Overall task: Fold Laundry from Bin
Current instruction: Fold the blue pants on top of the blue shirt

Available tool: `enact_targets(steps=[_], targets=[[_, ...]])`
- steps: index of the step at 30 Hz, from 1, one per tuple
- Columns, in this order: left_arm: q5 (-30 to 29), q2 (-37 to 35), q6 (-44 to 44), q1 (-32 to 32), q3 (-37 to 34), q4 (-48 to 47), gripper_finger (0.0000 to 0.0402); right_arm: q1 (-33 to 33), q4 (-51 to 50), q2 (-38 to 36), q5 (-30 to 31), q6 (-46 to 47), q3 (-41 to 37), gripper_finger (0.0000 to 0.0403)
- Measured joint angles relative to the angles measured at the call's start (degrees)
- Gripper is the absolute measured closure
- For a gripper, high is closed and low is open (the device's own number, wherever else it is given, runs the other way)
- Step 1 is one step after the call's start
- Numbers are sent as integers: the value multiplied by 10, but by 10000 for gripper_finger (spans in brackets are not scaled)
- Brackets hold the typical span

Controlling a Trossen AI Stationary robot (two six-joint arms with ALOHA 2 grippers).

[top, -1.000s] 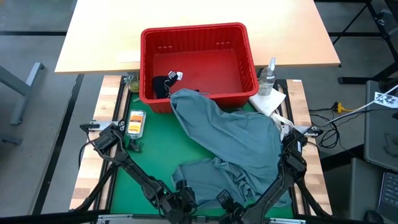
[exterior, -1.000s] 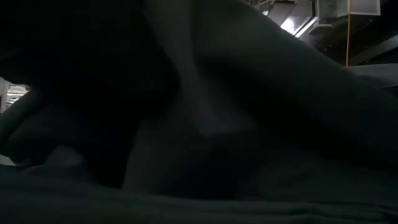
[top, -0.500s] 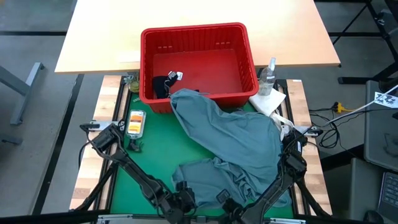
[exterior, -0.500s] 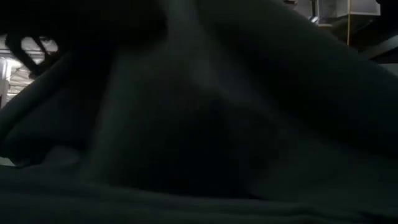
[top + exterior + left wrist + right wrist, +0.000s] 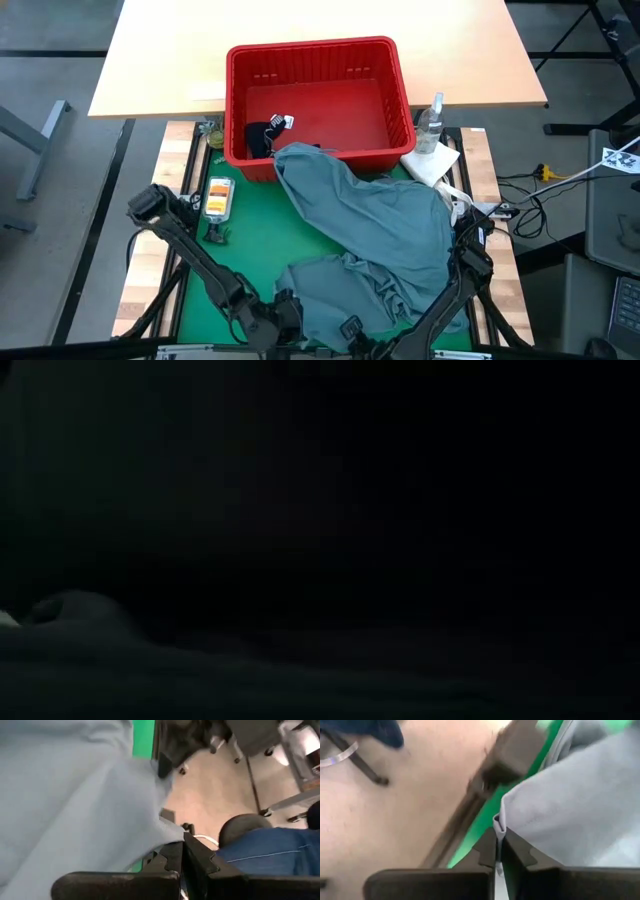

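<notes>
On the green mat (image 5: 250, 245), the grey-blue garment (image 5: 375, 235) trails from the red bin (image 5: 318, 62) rim to the near edge, w/ left gripper (image 5: 181, 854) & right gripper (image 5: 498, 845) both pinched on its hem; prob. the spread-out step, next needs both corners pulled apart evenly.

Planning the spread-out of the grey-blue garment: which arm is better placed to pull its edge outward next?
Neither clearly: the left gripper and right gripper are both shut on the grey-blue garment at the near edge of the green mat. Its far end still drapes over the bin.
</notes>
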Motion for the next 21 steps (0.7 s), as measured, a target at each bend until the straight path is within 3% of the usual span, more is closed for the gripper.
enact_targets(steps=[6, 13, 21], targets=[[-13, -74, 6, 8, 0, -50, 401, 0, 11, 0, 33, -5, 46, 395], [-45, -113, 93, 57, 0, -51, 401, -1, 9, 0, 43, -5, 88, 380], [36, -76, 143, 147, 0, -40, 401, 0, 12, -1, 31, -3, 129, 391]])
